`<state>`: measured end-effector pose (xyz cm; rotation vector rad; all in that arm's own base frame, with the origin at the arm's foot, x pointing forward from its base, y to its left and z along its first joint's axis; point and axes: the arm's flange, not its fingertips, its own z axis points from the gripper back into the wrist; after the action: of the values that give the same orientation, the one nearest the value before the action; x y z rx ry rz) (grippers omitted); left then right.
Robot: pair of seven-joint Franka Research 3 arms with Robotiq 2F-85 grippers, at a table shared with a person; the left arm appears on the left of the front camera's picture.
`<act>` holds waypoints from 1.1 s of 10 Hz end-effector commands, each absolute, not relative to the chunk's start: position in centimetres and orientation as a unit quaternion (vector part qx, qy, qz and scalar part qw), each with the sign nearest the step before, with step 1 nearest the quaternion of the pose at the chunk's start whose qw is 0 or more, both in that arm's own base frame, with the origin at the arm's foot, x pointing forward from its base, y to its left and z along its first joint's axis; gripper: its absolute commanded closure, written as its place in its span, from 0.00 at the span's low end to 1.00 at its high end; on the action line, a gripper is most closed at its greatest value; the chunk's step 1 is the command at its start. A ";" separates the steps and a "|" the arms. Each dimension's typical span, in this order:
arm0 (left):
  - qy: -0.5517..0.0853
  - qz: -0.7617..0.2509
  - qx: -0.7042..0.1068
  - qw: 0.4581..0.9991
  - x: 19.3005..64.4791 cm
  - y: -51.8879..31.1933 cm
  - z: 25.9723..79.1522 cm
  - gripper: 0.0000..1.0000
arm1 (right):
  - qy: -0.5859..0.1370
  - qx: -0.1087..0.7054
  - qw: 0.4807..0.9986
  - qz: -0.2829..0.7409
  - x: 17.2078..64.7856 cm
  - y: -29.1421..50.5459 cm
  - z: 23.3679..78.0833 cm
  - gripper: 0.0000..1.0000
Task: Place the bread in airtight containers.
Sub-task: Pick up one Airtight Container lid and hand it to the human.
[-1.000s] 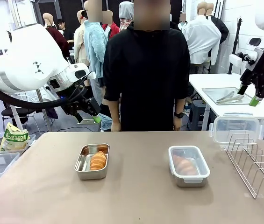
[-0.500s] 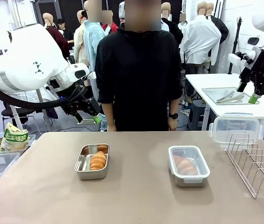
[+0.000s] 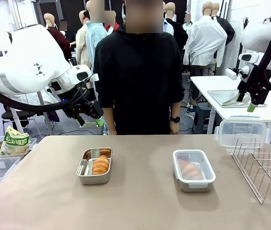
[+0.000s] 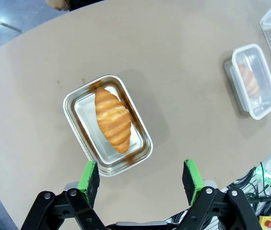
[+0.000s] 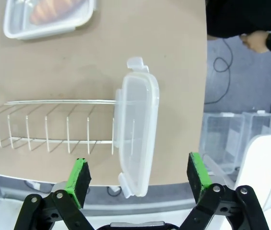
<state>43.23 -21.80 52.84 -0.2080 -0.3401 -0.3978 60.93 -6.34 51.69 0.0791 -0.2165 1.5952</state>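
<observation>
A croissant [image 3: 100, 164] is lying lengthwise in the open tin [image 3: 94, 166], which is sitting on the counter [image 3: 140, 206] left of the middle; this tin is serving as the landmark. To its right, well apart, a second tin [image 3: 194, 171] is sitting with a clear lid [image 3: 193, 166] on it, and a second croissant [image 3: 189, 168] is showing through that lid. Farther right of the open tin, a wire rack [image 3: 262, 165] is standing at the counter's edge, and a spare clear lid [image 3: 242, 132] is leaning upright in the rack's far end. Far to the left of the open tin, a yellow-green snack bag [image 3: 14, 141] is resting beside the counter. Beyond the open tin, a person [image 3: 142, 72] in a black top is standing at the counter's far side with arms hanging down. The left end effector [image 3: 89, 115] is hovering above and behind the open tin, its jaws standing wide with nothing between them; in the left wrist view the open tin and its croissant are lying just ahead of the green pads [image 4: 88, 175]. The right end effector [image 3: 246, 101] is hanging high over the rack, far right of the open tin, jaws wide and holding nothing, and the right wrist view is looking down on the spare lid between its pads [image 5: 78, 177].
</observation>
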 end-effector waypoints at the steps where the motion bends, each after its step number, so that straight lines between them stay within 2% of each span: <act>1: -0.169 -0.193 -0.098 0.962 43.1 -21.7 52.9 0.10 | -0.062 0.047 0.702 0.708 63.1 -6.3 51.7 0.00; 7: -0.169 -0.193 -0.098 0.962 43.1 -21.7 52.9 0.10 | -0.004 0.101 0.716 0.690 65.9 -7.2 44.8 0.00; 11: -0.169 -0.193 -0.098 0.962 43.1 -21.7 52.9 0.10 | 0.003 0.093 0.710 0.698 65.5 -6.1 43.3 0.00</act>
<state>43.23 -21.80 52.83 -0.2080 -0.3399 -0.3978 65.39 -6.27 42.89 0.2281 -0.0332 1.5622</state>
